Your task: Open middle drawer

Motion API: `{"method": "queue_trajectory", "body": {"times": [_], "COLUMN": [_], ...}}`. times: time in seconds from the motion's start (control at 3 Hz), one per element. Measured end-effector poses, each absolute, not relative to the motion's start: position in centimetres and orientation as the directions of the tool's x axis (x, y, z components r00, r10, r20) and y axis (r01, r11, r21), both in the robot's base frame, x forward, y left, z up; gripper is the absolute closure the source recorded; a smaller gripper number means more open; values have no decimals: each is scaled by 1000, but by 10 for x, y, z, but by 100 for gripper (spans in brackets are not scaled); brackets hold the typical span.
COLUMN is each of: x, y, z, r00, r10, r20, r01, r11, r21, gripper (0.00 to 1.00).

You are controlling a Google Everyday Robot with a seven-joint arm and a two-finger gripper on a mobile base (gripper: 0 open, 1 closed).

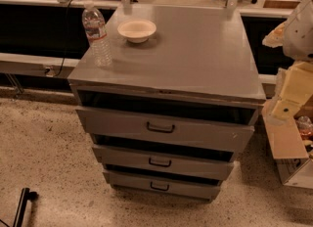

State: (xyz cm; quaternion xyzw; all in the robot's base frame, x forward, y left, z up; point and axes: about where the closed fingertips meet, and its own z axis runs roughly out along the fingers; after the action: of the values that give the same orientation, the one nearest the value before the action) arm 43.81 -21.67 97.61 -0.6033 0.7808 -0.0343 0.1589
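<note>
A grey metal cabinet (195, 59) stands in the middle of the camera view with three drawers stacked in its front. The middle drawer (195, 164) has a medium-height flat front and a small black loop handle (160, 162). It stands a little proud of the cabinet, with a dark gap above it. The top drawer (205, 133) and the bottom drawer (190, 188) also stick out slightly. My gripper (286, 104) is the cream-coloured part at the right edge, beside the cabinet's top right corner, well apart from the middle drawer's handle.
A clear water bottle (97, 34) and a white bowl (137, 30) stand on the cabinet top. A cardboard box (288, 147) sits on the floor at the right. A black object (22, 205) lies at the bottom left. A long bench runs behind.
</note>
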Motion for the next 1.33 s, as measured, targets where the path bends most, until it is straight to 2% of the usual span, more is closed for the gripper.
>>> {"method": "queue_trajectory", "body": {"times": [0.67, 1.0, 1.33], "x": [439, 421, 406], "y": [-209, -195, -201], "z": [950, 873, 853], "r00": [-202, -148, -151], "r10": [-950, -921, -898], "r20": [-238, -359, -414], "r01": [-933, -956, -950], "r11": [261, 226, 248], "r21": [-248, -188, -191], "gripper": [0, 0, 0]}}
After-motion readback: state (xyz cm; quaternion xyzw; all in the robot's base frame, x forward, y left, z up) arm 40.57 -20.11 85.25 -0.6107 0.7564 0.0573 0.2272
